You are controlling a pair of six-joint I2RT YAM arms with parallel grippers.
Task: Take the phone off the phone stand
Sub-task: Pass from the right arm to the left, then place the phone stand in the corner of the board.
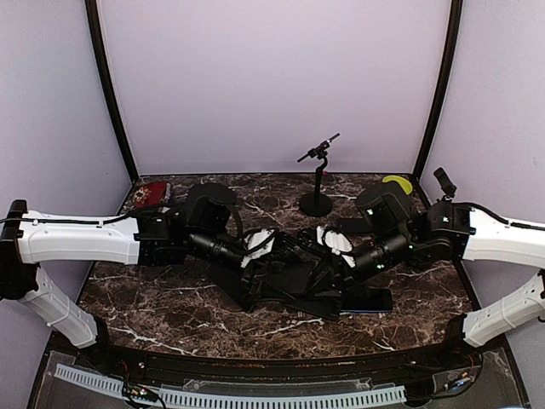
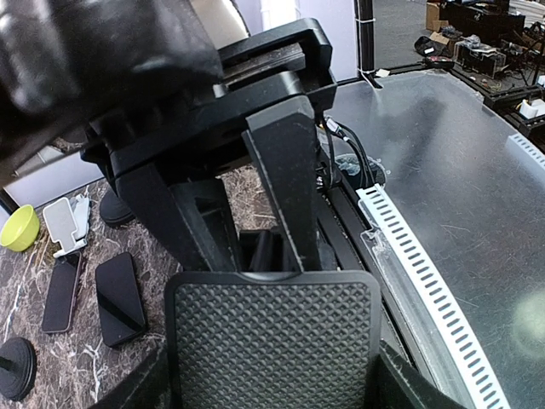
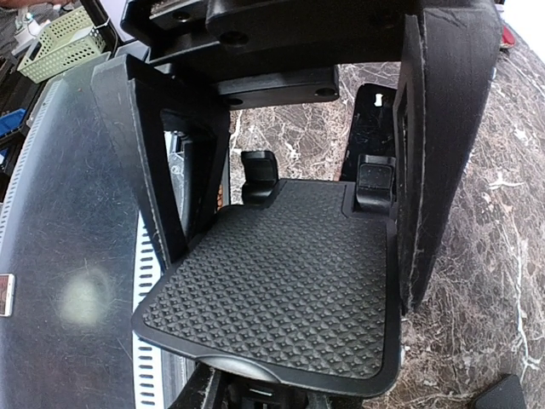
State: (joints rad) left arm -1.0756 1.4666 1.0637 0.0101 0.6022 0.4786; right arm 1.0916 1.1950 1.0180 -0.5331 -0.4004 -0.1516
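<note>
Top external: both arms are reaching inward over the marble table (image 1: 170,298). The left gripper (image 1: 260,247) and right gripper (image 1: 336,247) are meeting at the black phone stand (image 1: 294,281) mid-table. The phone (image 1: 370,300) is lying flat on the table, off the stand and just to its right. A black pole mount (image 1: 317,181) is standing behind them. A yellow bowl (image 1: 397,182) is sitting in the far right corner and a red item (image 1: 153,193) in the far left.

Left wrist: the left gripper (image 2: 247,256) is holding its fingers (image 2: 285,170) apart. The stand's textured plate (image 2: 272,341) is sitting at their tips; contact cannot be told. Beyond, a black handset (image 2: 119,298) and a brown-edged handset (image 2: 64,294) are lying flat side by side on the marble. I cannot tell which one matches the top view.

Right wrist: the left gripper (image 3: 289,264) is straddling the plate (image 3: 255,324). Its fingers (image 3: 438,128) are at the plate's two side edges. The plate's face is showing bare.
</note>
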